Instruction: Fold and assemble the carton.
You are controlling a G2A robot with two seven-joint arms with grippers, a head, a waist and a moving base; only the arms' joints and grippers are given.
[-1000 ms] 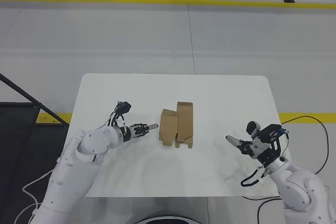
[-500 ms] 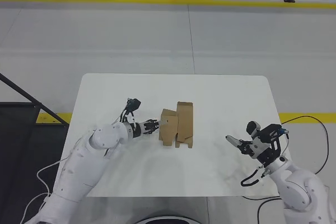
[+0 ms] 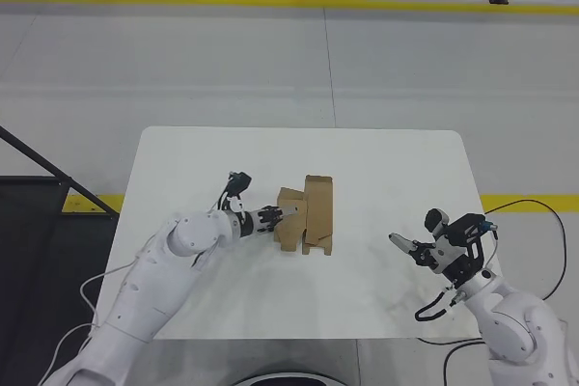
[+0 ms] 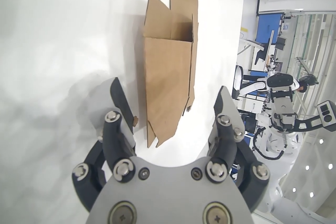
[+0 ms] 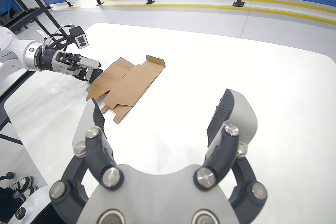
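A flattened brown carton (image 3: 306, 214) lies in the middle of the white table (image 3: 386, 164), flaps spread at both ends. My left gripper (image 3: 273, 218) is at the carton's left edge, open, low over the table. In the left wrist view the carton (image 4: 168, 72) runs away from the open left gripper (image 4: 170, 89), its near end lying between the two fingers, untouched by either. My right gripper (image 3: 400, 243) hovers open and empty near the table's right front. From the right wrist view, the open right gripper (image 5: 162, 101) faces the carton (image 5: 126, 83) and the left gripper (image 5: 92, 68) beyond it.
Bare white table surface surrounds the carton on all sides. The table's right edge is close to my right arm, where a black cable (image 3: 550, 217) loops on the floor. A black panel (image 3: 19, 251) stands off the table's left side.
My left arm has moved right across the table until its open fingers reached the carton's left edge. The carton and the right arm have stayed put.
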